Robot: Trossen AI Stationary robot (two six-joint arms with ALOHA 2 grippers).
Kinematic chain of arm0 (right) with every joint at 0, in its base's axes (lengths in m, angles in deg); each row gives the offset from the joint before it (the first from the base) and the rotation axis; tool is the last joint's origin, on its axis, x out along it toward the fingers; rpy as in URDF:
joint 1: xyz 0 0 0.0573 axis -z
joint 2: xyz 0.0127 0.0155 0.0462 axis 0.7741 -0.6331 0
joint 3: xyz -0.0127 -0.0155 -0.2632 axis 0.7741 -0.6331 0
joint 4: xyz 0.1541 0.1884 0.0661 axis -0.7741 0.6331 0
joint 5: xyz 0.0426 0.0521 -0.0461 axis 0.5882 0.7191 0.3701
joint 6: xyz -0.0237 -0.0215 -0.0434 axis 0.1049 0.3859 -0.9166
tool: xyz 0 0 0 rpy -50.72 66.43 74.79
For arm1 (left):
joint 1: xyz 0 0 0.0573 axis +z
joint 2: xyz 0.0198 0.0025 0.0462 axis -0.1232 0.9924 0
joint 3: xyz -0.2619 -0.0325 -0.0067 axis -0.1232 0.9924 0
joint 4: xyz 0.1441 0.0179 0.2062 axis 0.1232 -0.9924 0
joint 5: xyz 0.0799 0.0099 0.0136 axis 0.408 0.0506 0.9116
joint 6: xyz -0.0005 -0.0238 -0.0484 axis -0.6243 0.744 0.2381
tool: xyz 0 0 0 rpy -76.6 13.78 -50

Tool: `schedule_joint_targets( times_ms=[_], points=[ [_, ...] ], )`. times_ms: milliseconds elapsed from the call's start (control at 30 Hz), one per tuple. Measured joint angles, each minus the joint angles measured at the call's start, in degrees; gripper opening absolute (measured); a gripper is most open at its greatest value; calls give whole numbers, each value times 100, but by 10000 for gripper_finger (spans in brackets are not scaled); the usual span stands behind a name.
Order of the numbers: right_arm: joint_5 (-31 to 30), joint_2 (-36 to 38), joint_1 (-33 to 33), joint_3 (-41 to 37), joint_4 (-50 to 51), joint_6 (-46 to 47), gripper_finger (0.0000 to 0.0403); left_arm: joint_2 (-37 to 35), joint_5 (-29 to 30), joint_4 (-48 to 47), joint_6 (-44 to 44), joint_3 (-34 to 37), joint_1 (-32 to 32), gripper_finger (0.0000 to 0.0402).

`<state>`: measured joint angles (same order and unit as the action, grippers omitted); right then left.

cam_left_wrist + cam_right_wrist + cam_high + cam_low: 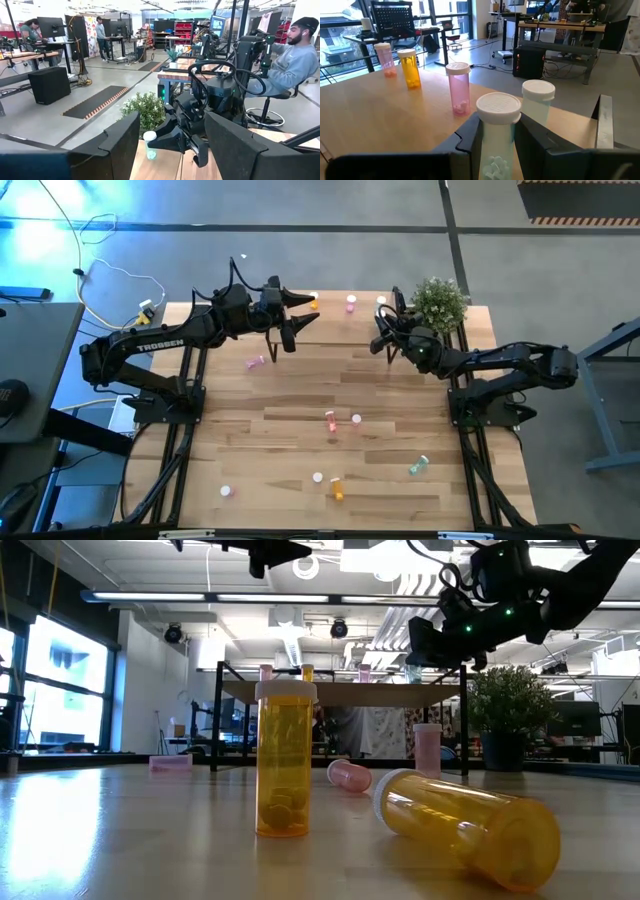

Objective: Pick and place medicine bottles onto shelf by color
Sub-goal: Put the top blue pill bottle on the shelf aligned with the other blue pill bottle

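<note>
Right gripper (497, 137): clamped on upright pale green bottle (496, 145) over shelf (395, 115), beside white-capped bottle (538, 102), near pink bottle (458, 89) and orange bottle (409, 68). Left gripper (300, 310): spread wide, empty, above shelf's far end. Worktop (300, 430): loose bottles scattered, some toppled.

Pale green bottle (495, 145) with white ribbed cap between black fingers (467, 135). Pink bottle (458, 89), orange bottle (410, 68) and second pink one (385, 59) on light wood shelf (380, 115). Amber-orange bottles (285, 760) on tan table (120, 840). Green plant (440, 300).
</note>
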<state>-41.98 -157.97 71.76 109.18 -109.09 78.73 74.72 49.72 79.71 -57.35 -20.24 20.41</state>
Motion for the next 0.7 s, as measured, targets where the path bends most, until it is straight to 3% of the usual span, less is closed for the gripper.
schedule_joint_targets(
  times_ms=[233,467,700],
  points=[
    [8,-11,-59,158,233,71,83,0,0,0,-139,0,0,215],
    [-68,-25,-94,678,1393,346,83,0,5,7,-135,0,-1,215],
    [-294,-22,-94,691,1432,493,83,0,20,7,-228,0,0,215]
  ],
)
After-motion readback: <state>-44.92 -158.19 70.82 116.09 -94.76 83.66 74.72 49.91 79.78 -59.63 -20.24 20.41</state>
